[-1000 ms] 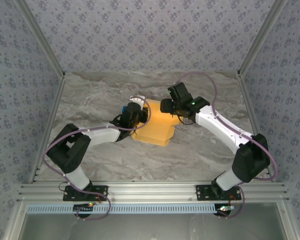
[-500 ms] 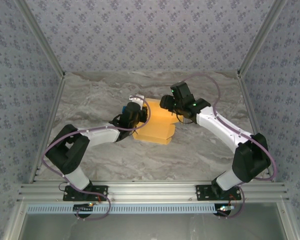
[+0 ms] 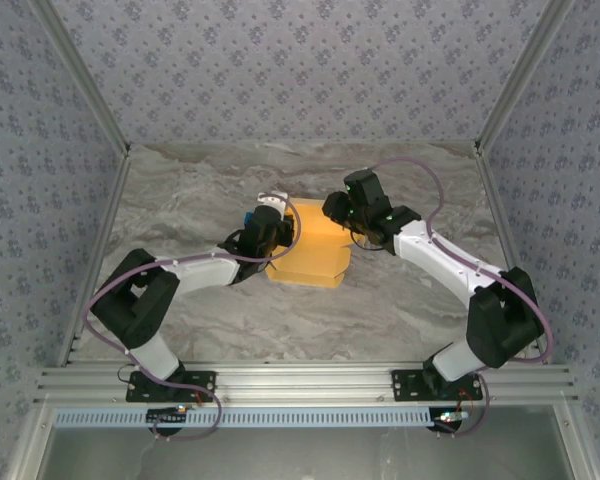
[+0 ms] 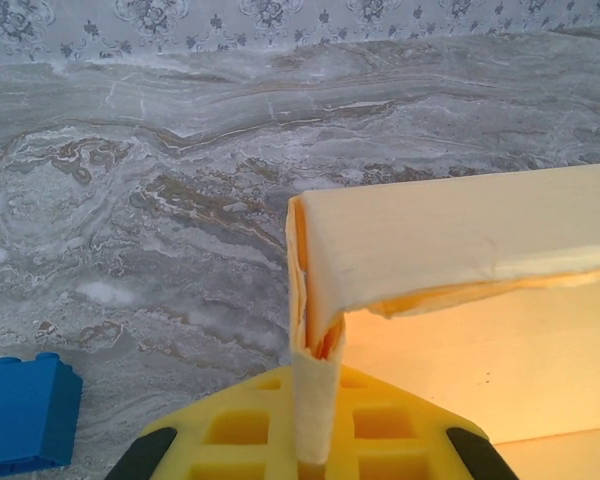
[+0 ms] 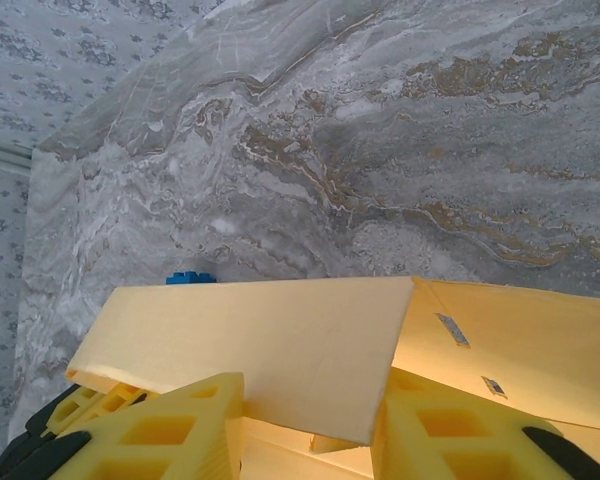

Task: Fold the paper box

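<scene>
Left gripper [image 4: 315, 452] is clamped on a folded corner of the paper box [image 3: 315, 260], which sits at the middle of the table [image 3: 200, 200]; right gripper [image 5: 310, 428] straddles a raised flap, grip unclear. Opposing pulls could tear the thin card

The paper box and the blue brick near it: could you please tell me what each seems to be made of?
The paper box looks like thin, matte yellow-orange card: it creases sharply and its edge shows thin folded layers. The blue brick seems to be moulded hard plastic, smooth with rounded studs on top, though that is less sure.
</scene>
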Available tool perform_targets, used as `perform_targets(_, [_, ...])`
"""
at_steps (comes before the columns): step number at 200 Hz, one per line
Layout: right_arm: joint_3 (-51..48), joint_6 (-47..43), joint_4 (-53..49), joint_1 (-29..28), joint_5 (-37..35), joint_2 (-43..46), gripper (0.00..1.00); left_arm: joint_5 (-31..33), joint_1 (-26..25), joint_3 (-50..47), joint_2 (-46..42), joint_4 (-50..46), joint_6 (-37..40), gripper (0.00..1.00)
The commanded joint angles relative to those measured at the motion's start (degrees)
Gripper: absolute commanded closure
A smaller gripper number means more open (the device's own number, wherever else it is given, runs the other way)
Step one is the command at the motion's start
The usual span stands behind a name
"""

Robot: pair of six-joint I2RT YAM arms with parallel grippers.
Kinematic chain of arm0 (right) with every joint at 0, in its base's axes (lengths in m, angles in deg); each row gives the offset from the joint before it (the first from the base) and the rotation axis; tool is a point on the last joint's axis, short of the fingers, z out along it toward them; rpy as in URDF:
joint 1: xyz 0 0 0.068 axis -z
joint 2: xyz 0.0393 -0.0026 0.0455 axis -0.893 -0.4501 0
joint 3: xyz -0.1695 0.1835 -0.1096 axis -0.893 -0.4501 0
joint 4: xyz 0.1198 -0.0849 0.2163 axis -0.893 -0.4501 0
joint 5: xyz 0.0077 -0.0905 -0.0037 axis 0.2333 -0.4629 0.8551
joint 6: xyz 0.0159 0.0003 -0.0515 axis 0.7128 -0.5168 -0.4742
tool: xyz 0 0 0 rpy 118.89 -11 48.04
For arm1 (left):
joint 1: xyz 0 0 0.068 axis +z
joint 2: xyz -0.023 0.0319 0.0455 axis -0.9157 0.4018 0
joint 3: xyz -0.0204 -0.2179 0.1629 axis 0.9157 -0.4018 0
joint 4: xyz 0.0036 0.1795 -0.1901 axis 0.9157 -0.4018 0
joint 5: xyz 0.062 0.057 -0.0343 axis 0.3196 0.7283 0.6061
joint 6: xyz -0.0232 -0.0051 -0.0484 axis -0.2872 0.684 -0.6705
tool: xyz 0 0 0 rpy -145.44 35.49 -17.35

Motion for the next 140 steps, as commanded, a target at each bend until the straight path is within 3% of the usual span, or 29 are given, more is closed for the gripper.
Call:
perform_targets(1, [-0.3, 0.63, 1.95, 0.17, -0.57, 1.25, 0.61, -1.13, -0.56, -0.2, -2.27, 1.55, 0.25, 1.0])
perform_targets(41, [-0.58, -3.78, -2.94, -0.26, -2.79, 3.27, 0.38, 0.62, -0.56, 0.47, -2.37, 0.03, -0.32, 1.0])
perform_targets(95, [-5.39, -11.98, -8.29, -4.56, -8.0, 9.97, 0.33, 2.76, -0.4, 1.2, -3.12, -2.89, -1.96, 1.0])
perform_targets(140, [-10.93, -9.72, -6.94, -7.8, -7.43, 10.6, 0.33, 3.04, -0.47, 1.25, -4.26, -3.48, -2.59, 1.0])
